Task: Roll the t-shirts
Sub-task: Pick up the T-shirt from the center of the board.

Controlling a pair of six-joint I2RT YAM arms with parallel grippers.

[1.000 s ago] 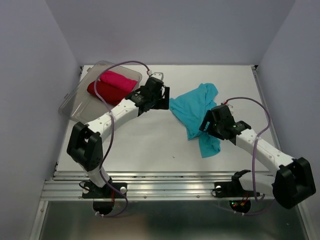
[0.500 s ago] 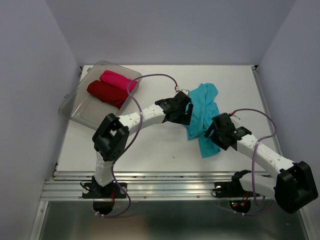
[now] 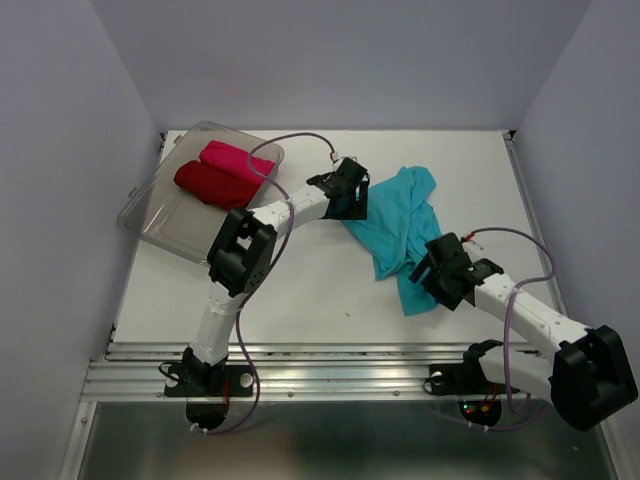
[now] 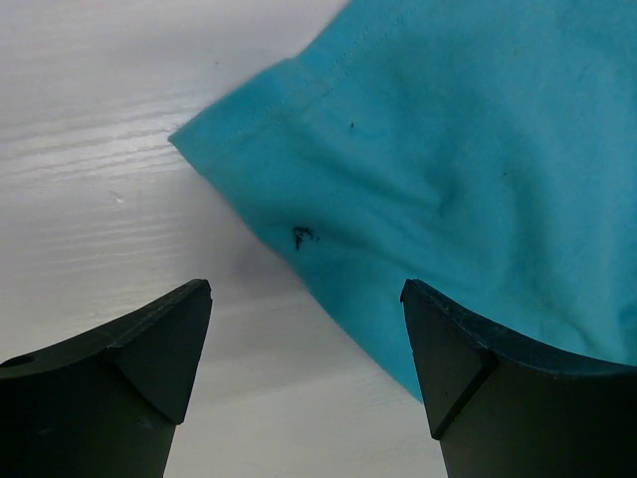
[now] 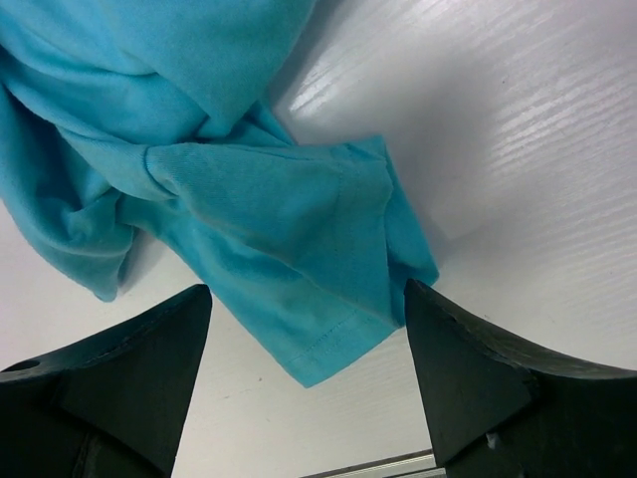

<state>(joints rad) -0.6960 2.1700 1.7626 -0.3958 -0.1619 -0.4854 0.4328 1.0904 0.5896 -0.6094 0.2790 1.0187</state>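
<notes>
Turquoise t-shirt (image 3: 395, 215) | soft crumpled cloth, stitched hem | left gripper (image 4: 307, 299) released | right gripper (image 5: 307, 299) released

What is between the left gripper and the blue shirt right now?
Nothing visible. The left gripper, open, frames a hemmed corner of the blue shirt, with only table beside it. The right gripper, also open, looks down on the shirt's other end. The tub sits well off to the left.
</notes>
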